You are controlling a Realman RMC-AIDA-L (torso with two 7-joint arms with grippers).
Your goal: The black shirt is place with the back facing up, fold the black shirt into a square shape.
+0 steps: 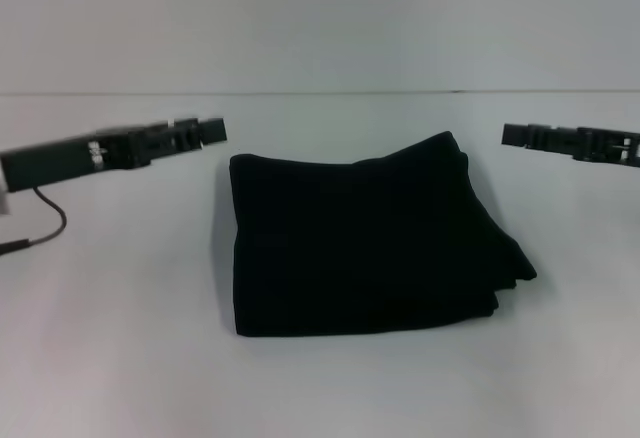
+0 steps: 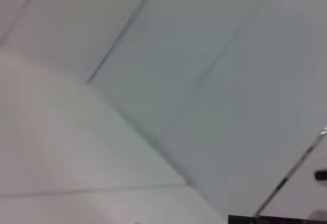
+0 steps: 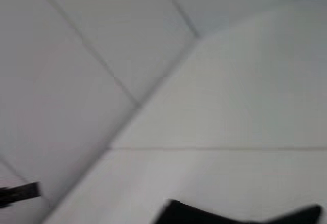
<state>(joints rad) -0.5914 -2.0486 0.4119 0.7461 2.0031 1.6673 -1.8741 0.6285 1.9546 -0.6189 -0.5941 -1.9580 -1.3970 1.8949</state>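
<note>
Head view shows the shirt (image 1: 365, 248) lying on the white table (image 1: 120, 358), folded into a thick, roughly square bundle. Left of the shirt, near its far corner, the left gripper (image 1: 205, 131) hangs clear of the cloth. Right of the shirt, also at its far edge, the right gripper (image 1: 515, 135) hangs apart from it. Neither touches the fabric, and I cannot tell whether either pair of fingers is apart or together. In the right wrist view a dark edge of the shirt (image 3: 240, 215) shows on the table.

What could go wrong, as I judge it: the fold looks finished or nearly so, but the shirt's right side is uneven, with layers stepping out at the near corner and a peak at the far corner. If a gripper sweeps low across the shirt, it could snag a loose layer and drag the bundle open.

The shirt is plain black and soft-looking, with several stacked layers visible along its right edge. No lettering shows.
</note>
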